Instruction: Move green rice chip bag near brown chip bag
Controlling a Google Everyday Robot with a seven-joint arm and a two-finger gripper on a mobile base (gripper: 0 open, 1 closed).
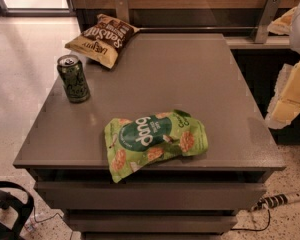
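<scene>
Gripper [291,91] hangs off the right edge, open and empty, so we'd pinch the crinkly light-green rice chip bag [155,139] overhanging the grey table [190,79] front, skirt the dark green drink can [73,78], and land beside the far-left tan-and-brown crinkly chip bag [102,38].

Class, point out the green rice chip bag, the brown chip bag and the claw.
green rice chip bag [140,132], camera view, on its dark oval logo
brown chip bag [103,38], camera view, on its white lettering
claw [292,91], camera view, its pale body at the right edge
</scene>
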